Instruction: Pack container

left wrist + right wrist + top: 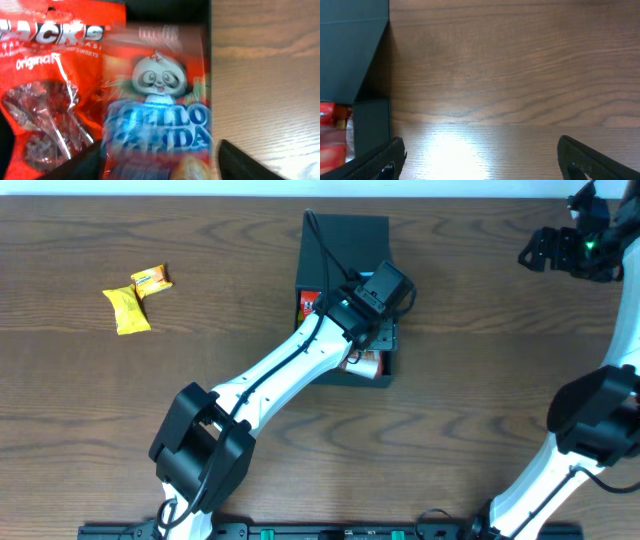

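The black container (345,240) stands at the table's far middle with its flap lid open toward the back. It also shows in the right wrist view (370,125). My left gripper (157,165) hangs over it, open, its fingers wide on both sides of a blurred red Hello Panda packet (157,100) without touching it. A red Snacks packet (45,95) lies beside it inside the box. My right gripper (480,160) is open and empty over bare table, right of the container.
Two yellow snack packets (127,310) (152,279) lie on the table at the far left. The right arm's wrist (560,250) is at the far right corner. The wooden table (480,360) surrounds the box.
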`<state>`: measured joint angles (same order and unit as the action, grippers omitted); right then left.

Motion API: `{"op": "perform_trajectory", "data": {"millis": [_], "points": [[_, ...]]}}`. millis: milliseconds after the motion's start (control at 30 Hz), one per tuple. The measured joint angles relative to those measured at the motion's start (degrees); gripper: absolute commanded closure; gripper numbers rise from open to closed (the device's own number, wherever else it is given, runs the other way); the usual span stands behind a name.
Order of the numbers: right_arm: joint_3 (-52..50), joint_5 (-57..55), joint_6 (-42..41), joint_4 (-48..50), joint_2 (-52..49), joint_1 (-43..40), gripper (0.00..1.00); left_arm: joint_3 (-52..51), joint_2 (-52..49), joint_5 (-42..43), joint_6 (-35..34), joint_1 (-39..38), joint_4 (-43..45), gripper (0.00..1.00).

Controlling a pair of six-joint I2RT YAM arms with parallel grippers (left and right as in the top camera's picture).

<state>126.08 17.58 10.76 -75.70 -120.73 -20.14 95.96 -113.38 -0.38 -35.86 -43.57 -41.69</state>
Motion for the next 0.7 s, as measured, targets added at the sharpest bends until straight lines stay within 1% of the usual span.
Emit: {"op": "perform_trajectory", "data": {"millis": [67,200,233,267,300,333,367,400,433,500,533,567,700], "points": [[0.0,0.0,0.0,0.0,0.0,0.0,0.03,0.0,0.0,-0.1,-0.4,0.0,1.0,0.17],[0.0,0.8,0.0,-0.2,0.0,0.0,0.04,0.0,0.0,-0.1,0.2,0.0,1.8,0.17],[0.0,1.0,0.0,-0.2,0.0,0.0,0.08,0.0,0.0,-0.1,0.7,0.1,1.8,0.18],[0.0,1.2,0.0,-0.3,0.0,0.0,0.18,0.0,0.0,0.0,1.2,0.2,1.8,0.18],[0.0,1.6,0.0,-0.7,0.0,0.0,0.31,0.0,0.0,-0.1,1.7,0.4,1.8,0.23],[0.0,2.2,-0.2,-1.3,0.0,0.0,0.54,0.0,0.0,-0.1,2.3,0.8,1.6,0.28],[0.0,2.9,-0.3,-1.7,0.0,0.0,0.86,0.0,0.0,-0.1,3.2,1.2,1.5,0.34],[0.0,3.5,-0.3,-2.1,0.0,0.0,0.98,0.0,0.0,-0.1,3.6,1.6,1.2,0.41],[0.0,3.9,-0.3,-2.4,0.0,0.0,0.98,0.1,0.0,-0.1,4.6,2.2,0.5,0.52],[0.0,4.6,-0.5,-3.0,0.0,0.1,0.99,0.2,0.0,-0.1,5.1,3.8,-1.0,0.79],[0.0,4.9,-0.4,-3.4,0.0,0.2,0.99,0.3,0.0,-0.1,5.9,5.0,-2.2,0.91],[0.0,5.1,-0.4,-3.8,0.0,0.4,0.98,0.3,0.0,-0.2,5.8,6.2,-2.9,0.94],[0.0,7.7,-0.4,-4.9,0.0,3.1,0.98,0.3,0.0,0.3,6.3,13.4,-4.5,0.94]]}}
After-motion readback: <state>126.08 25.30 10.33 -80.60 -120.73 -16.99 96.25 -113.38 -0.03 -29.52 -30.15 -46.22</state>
